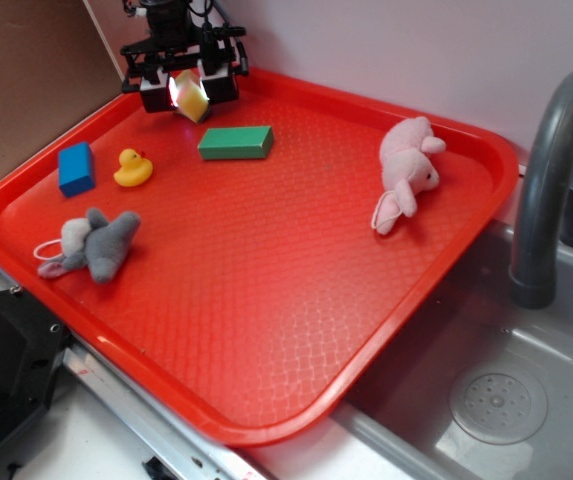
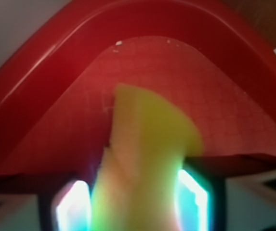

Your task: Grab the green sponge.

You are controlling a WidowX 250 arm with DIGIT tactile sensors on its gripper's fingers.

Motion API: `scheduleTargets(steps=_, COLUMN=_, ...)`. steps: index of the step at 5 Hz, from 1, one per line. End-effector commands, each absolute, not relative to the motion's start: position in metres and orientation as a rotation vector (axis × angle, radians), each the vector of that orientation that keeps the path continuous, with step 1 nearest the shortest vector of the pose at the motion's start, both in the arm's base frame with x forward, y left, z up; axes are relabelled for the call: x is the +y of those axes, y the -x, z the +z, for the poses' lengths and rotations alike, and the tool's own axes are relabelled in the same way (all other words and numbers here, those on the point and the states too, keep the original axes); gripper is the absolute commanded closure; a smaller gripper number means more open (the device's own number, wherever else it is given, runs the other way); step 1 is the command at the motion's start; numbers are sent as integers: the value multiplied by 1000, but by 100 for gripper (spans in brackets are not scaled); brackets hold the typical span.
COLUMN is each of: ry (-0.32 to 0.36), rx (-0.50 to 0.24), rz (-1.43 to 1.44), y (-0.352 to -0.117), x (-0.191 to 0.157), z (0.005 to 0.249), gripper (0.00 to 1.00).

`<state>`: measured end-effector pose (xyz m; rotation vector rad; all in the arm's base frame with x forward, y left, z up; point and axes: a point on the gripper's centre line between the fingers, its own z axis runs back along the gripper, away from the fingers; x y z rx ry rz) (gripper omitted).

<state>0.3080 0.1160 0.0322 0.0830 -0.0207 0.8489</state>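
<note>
The green sponge (image 1: 234, 142) is a flat rectangular block lying on the red tray (image 1: 266, 330), toward the far left. My gripper (image 1: 190, 97) hangs over the tray's far left corner, behind and to the left of the sponge and apart from it. It is shut on a yellow block (image 1: 193, 100), held tilted above the tray floor. In the wrist view the yellow block (image 2: 147, 139) fills the middle between the glowing fingers (image 2: 193, 197) of the gripper (image 2: 140, 202), with the tray corner (image 2: 56, 62) beyond it. That view does not show the green sponge.
On the tray's left side lie a blue block (image 1: 76, 167), a yellow rubber duck (image 1: 133, 168) and a grey plush animal (image 1: 96, 243). A pink plush animal (image 1: 407, 165) lies at the right. A grey faucet (image 1: 551, 180) and a sink (image 1: 506, 400) are to the right of the tray.
</note>
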Motion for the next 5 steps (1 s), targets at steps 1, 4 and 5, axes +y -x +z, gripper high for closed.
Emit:
scheduleTargets(steps=1, ry=-153, rx=20, rz=411, y=-285, x=73, z=144, gripper=100)
scheduleTargets(steps=4, ry=-160, rx=-15, rz=-227, y=-228, x=0, z=205, gripper=100)
scheduleTargets(steps=5, ry=-106, rx=-28, rz=-316, y=-217, x=-6, z=220, gripper=100)
